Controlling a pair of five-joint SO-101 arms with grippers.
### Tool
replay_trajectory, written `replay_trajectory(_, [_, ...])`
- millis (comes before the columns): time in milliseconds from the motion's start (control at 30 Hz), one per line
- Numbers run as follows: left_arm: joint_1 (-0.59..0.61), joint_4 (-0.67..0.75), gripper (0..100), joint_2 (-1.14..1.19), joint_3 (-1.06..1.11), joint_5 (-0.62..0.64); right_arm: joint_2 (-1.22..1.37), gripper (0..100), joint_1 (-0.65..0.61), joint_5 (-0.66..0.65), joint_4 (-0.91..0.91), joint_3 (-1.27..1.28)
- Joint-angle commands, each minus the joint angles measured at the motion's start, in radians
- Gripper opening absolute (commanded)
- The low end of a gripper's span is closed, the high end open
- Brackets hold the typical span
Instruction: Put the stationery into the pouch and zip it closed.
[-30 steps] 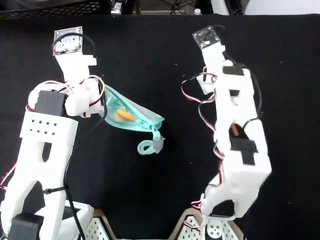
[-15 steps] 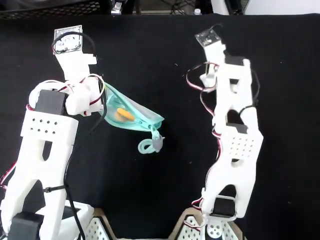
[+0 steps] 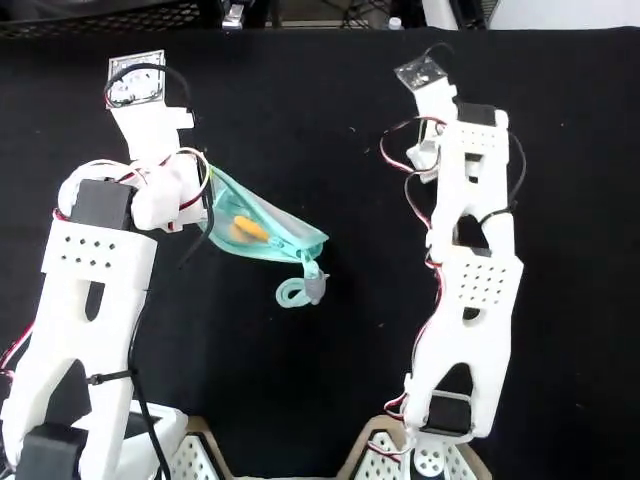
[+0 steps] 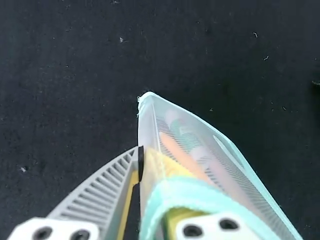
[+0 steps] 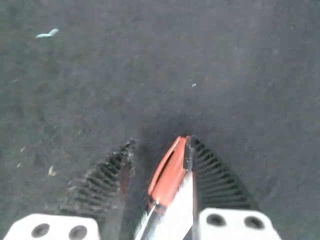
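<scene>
Hard to read from above: the left end effector [image 4: 141, 167] is tucked under its own white wrist in the high view, so only the wrist camera gives it away. There it is clenched on one end of the teal mesh pouch [image 3: 270, 232], a ribbed grey finger [image 4: 102, 187] pressed to one side while the other finger is buried behind the pouch's teal edge. Through the mesh an orange stick [image 4: 182, 155] and something yellow [image 4: 160, 172] show, along with paler shapes too faint to name. From overhead only an orange blob shows inside. The pouch hangs out from the left arm [image 3: 95, 260] toward the middle of the black worktop [image 3: 300, 100], its free end tapering to a pale teal loop [image 3: 296, 292] with a grey tab. I cannot tell whether the zip is shut. Over on the other side, the right arm [image 3: 475, 270] stretches up the worktop in a long line, well apart from the pouch, and it covers its own tip in the high view. Its wrist camera has the right end effector [image 5: 160, 143] pointing down at the worktop, part open, with an orange-red and white object between the two ribbed fingers. The object lies against the inner face of one finger. I cannot say whether it is stationery. The left arm is bent at the elbow, forearm angled inward and wrist turned toward the centre.
</scene>
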State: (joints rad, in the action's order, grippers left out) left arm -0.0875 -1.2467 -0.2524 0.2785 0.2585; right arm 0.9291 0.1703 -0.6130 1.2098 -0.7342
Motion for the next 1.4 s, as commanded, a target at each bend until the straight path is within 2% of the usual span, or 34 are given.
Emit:
replay_trajectory(0, [0.021, 0.044, 3, 0.147, 0.088, -0.011, 0.036, 15.6, 0.025, -0.003, -0.043, -0.031])
replay_trajectory(233, [0.021, 0.044, 3, 0.147, 0.088, -0.011, 0.081, 15.2, 0.017, -0.008, -0.04, -0.03])
replay_trajectory(400, [0.021, 0.044, 3, 0.147, 0.088, -0.012, 0.077, 0.7, 0.018, -0.008, -0.04, -0.03])
replay_trajectory(567, [0.022, 0.046, 3, 0.147, 0.088, -0.012, 0.038, 1.2, 0.037, -0.003, -0.037, -0.025])
replay_trajectory(767, [0.022, 0.063, 3, 0.147, 0.093, -0.012, -0.11, 1.2, 0.037, 0.078, 0.086, -0.021])
replay_trajectory(1033, [0.022, 0.066, 3, 0.147, 0.096, -0.012, -0.352, 1.2, 0.035, 0.072, 0.285, -0.021])
replay_trajectory(1200, [0.022, 0.066, 3, 0.147, 0.096, -0.012, -0.447, 1.2, -0.015, 0.071, 0.468, -0.019])
replay_trajectory(1367, [0.022, 0.064, 3, 0.147, 0.096, -0.012, -0.581, 1.2, -0.032, 0.071, 0.486, 0.07])
